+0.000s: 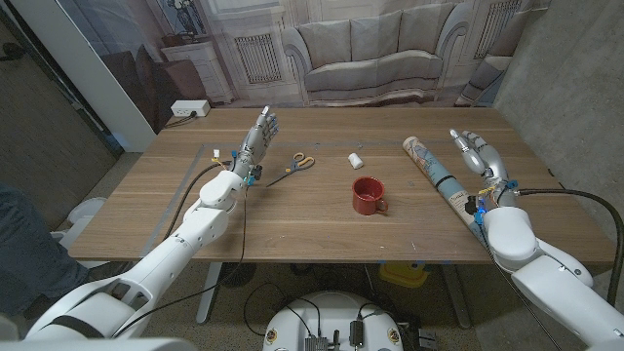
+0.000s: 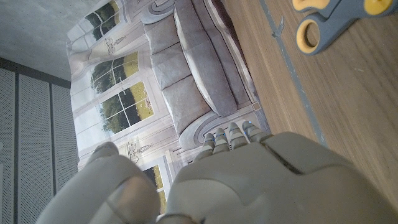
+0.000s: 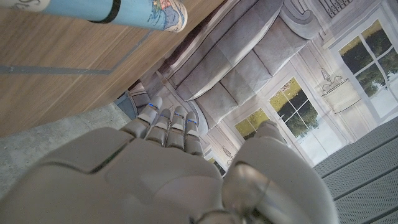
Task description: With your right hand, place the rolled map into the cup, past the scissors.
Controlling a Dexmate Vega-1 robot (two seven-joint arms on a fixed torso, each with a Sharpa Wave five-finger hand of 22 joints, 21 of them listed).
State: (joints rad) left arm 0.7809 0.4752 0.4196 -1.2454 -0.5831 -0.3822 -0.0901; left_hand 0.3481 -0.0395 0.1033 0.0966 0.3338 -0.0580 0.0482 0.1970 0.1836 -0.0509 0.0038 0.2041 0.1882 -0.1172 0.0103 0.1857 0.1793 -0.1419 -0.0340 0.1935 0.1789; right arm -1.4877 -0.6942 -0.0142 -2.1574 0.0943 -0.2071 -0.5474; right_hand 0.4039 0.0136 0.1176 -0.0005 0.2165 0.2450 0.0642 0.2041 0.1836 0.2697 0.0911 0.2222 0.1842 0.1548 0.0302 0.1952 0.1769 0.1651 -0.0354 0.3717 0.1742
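Waiting just right of the map [image 1: 440, 174], my right robot hand [image 1: 478, 154] is spread and holds nothing. The map lies on the worktop [image 1: 292, 224], right of the cup [image 1: 368, 195]. Long and probably light, it could tip the cup.

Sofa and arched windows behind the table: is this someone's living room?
Probably not: likely a lab or studio. The sofa looks printed on a hanging backdrop, beside a bare concrete wall, with cables under the wooden table.

White rounded arm shells, grey jointed hands [image 1: 261, 136], black cables
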